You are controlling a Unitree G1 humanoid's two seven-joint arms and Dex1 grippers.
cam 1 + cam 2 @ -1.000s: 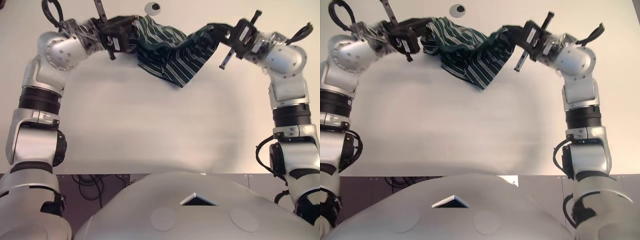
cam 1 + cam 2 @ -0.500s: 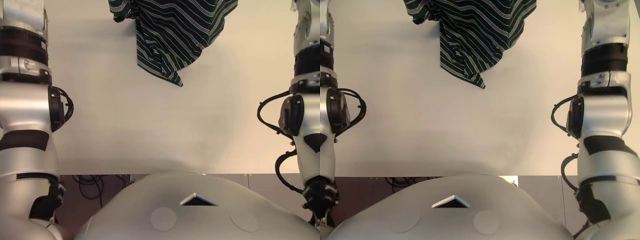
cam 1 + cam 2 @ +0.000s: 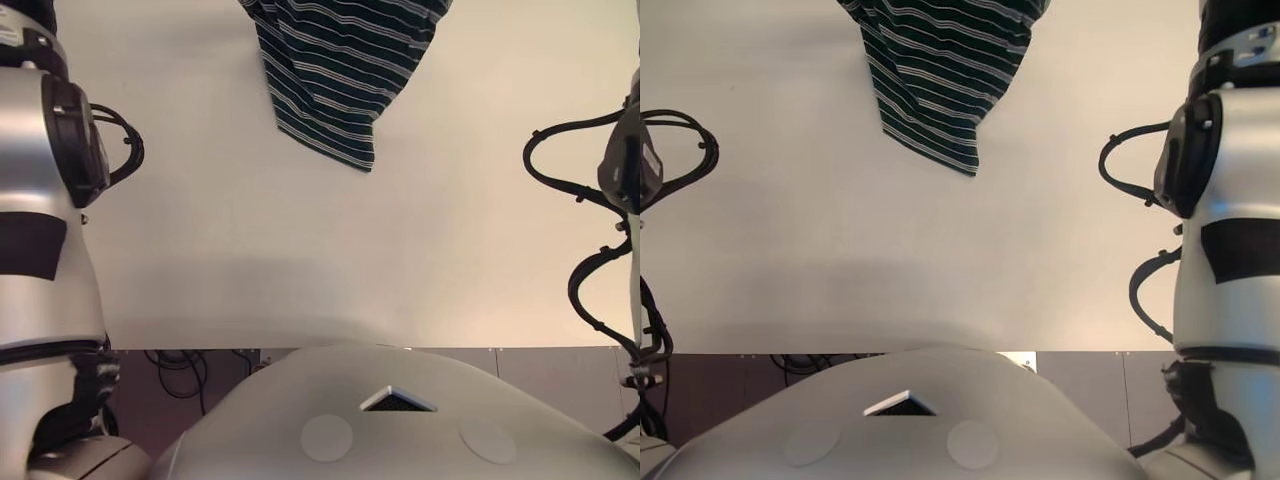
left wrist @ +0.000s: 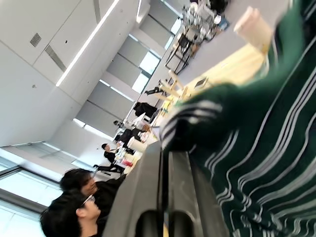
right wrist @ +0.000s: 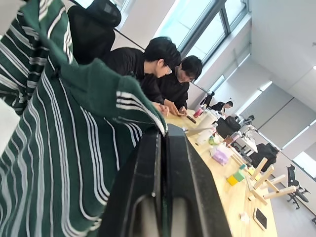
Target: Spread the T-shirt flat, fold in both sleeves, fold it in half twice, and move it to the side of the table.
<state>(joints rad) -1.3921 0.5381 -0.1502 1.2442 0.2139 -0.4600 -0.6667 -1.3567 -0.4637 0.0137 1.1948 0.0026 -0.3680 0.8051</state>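
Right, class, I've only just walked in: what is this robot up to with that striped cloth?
The robot holds a dark green striped T-shirt up over the pale table. One part of its edge is pinched in the left claw and another in the right claw, both shut on the fabric. The shirt hangs bunched, tapering to a low corner; whether that corner touches the table cannot be told. It is not yet spread flat, and no fold has been made.
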